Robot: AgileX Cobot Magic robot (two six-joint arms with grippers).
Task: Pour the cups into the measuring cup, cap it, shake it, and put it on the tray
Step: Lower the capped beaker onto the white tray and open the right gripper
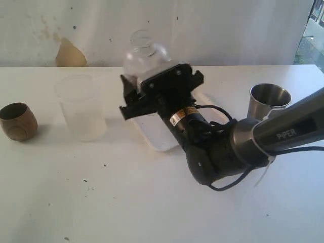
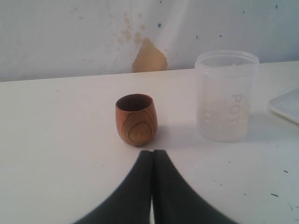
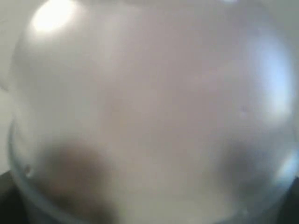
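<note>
The right gripper (image 1: 159,78) grasps the clear dome-topped container (image 1: 146,53), jaws wide around its lower rim, above the shallow white rectangular tray (image 1: 161,137). The tall clear cup stands on the table beside the wooden cup. The left gripper (image 2: 153,153) is clenched on nothing, facing the small brown wooden cup (image 2: 136,119). This looks like setting down, so keep the container level, descend straight, and release only once it is seated.

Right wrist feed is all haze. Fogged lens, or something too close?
Right wrist view: the clear domed container fills it, too close to focus, with glare patches. Left wrist view: sharp, soft shadows. Exterior view: evenly lit, container pale against the wall.
</note>
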